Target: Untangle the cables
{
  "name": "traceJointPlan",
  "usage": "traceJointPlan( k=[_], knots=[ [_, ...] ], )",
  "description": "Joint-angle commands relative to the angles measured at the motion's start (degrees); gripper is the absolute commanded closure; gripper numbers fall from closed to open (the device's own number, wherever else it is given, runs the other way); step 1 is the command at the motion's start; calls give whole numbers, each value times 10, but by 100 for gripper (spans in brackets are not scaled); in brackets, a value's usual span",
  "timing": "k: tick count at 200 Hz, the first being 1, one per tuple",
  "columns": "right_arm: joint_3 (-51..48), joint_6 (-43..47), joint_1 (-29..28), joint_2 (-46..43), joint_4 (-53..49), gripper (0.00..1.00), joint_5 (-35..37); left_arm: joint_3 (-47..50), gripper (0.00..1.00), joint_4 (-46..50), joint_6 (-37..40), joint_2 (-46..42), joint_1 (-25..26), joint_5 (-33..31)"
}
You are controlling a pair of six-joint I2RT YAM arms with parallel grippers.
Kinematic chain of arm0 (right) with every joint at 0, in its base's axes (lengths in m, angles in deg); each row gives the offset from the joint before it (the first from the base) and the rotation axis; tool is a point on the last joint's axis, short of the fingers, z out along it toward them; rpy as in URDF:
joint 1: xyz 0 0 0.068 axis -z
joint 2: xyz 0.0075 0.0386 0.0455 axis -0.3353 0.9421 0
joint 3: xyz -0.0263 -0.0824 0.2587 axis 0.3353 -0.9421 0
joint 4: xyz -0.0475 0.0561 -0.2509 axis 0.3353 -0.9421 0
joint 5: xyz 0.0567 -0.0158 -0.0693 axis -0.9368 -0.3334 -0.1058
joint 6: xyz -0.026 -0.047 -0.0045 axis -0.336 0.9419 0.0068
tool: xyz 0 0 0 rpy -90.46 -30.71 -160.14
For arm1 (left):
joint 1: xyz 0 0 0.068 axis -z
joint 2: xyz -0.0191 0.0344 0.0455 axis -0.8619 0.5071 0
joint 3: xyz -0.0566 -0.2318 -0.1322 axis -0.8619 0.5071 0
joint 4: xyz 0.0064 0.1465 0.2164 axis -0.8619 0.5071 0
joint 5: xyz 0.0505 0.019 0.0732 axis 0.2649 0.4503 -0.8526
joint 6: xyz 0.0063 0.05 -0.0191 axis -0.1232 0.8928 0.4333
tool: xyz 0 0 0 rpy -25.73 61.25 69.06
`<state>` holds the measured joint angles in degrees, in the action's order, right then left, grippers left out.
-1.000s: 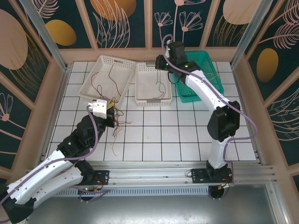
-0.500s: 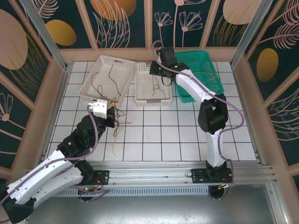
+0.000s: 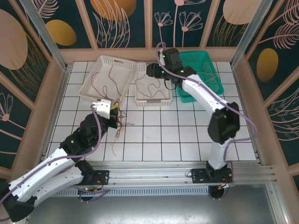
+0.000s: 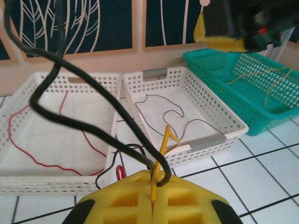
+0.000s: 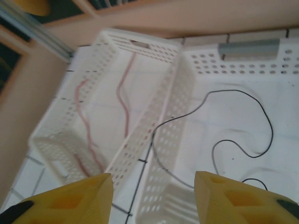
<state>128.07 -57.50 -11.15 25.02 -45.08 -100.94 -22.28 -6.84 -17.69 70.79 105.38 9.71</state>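
- We judge the sorting to be midway: a black cable (image 5: 219,91) lies loose in the middle white basket (image 3: 153,103). Red cables (image 4: 42,161) lie in the left white basket (image 3: 88,87) and tan cables (image 4: 266,79) in the teal basket (image 3: 205,58).
- The tangle of cables (image 3: 120,120) hangs from the left pincer's jaws, close to the left white basket as seen from above.
- The left pincer is clenched on the tangle. In its wrist view a yellow strand and a black one run straight into the closed jaws.
- The right pincer (image 5: 152,186) hovers above the middle basket with its jaws standing apart. Nothing is between them and it touches no cable.
- From above, the strands in the tangle are too fine to count; there seem to be several, red and black among them.
- The next move, as we judge it, calls for the right pincer to come to the tangle. It should close on a single strand near the left pincer's hold, then draw it out slowly while the left keeps the rest pinned.
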Motion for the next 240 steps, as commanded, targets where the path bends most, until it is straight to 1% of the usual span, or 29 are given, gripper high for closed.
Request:
traceJointPlan(
  k=[1, 16, 19, 30, 44, 60, 87, 101, 117, 152, 188, 218, 240],
  knots=[
    [-105, -25, -3, -99, 115, 49, -113, -26, 100, -37, -63, 10, -2, 33],
    [-183, -41, -3, -148, 176, 50, -183, -18, 100, -66, -105, 30, -2, 57],
    [-205, -44, -15, -163, 193, 51, -200, -16, 100, -73, -112, 33, -3, 62],
    [-258, -50, -27, -197, 234, 51, -232, -4, 100, -107, -138, 45, -3, 82],
    [-318, -52, -49, -235, 277, 55, -264, 6, 100, -152, -164, 55, -2, 104],
    [-375, -54, -73, -271, 307, 58, -275, 6, 100, -180, -181, 69, -3, 118],
    [-463, -95, -97, -305, 403, 59, -291, 15, 100, -216, -206, 83, -2, 148],
    [-477, -95, -108, -306, 417, 60, -296, 20, 100, -226, -219, 90, -1, 160],
    [-479, -81, -118, -306, 407, 61, -277, 29, 100, -234, -226, 92, -1, 169],
    [-479, -77, -122, -301, 409, 67, -266, 40, 100, -238, -234, 82, -2, 186],
    [-474, -73, -126, -282, 410, 68, -267, 48, 100, -238, -242, 76, -1, 192],
    [-474, -66, -131, -268, 406, 67, -260, 44, 100, -238, -241, 73, -2, 196],
    [-470, -56, -132, -258, 391, 67, -243, 44, 100, -239, -241, 71, -1, 199]
  ],
)
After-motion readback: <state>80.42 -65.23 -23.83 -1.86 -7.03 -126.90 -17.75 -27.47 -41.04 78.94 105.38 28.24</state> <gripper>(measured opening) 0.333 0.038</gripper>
